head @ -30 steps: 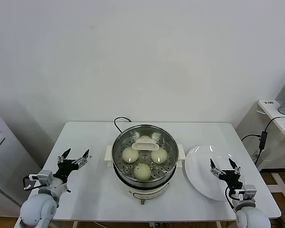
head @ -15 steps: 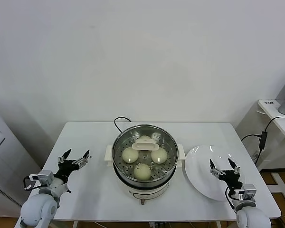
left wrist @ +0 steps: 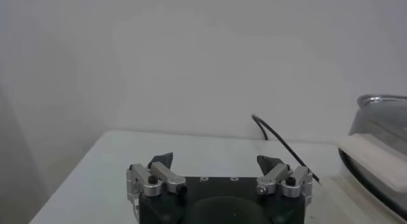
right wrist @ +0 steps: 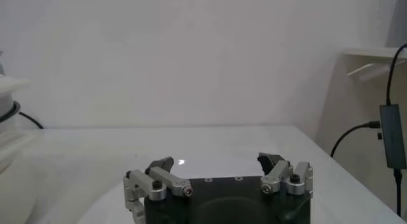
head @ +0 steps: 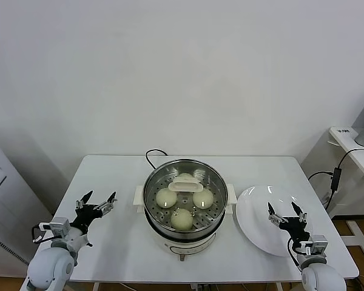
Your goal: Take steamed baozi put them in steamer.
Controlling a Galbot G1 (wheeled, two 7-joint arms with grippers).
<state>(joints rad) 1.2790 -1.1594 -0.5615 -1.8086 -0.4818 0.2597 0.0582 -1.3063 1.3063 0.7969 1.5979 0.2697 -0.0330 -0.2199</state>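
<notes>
The steamer point(head: 185, 233) stands mid-table, a steel pot on a white base. Several cream-white baozi lie on its perforated tray, among them one at the left point(head: 165, 196), one at the right point(head: 203, 197) and one at the front point(head: 182, 219). A cream lid handle point(head: 185, 185) sits over the middle and partly hides the rear bun. My left gripper point(head: 96, 204) hovers open and empty over the table left of the steamer point(left wrist: 380, 126). My right gripper point(head: 286, 214) is open and empty above the white plate point(head: 255, 225). Each wrist view shows spread fingers, left point(left wrist: 218, 165) and right point(right wrist: 217, 165).
A black cord point(head: 151, 156) runs from behind the steamer toward the wall, also seen as the cord point(left wrist: 280, 142) in the left wrist view. A side table point(head: 358, 151) with a hanging power adapter point(right wrist: 394, 133) stands off to the right.
The left gripper has drifted slightly down and to the right. The right gripper, steamer and buns have not moved.
</notes>
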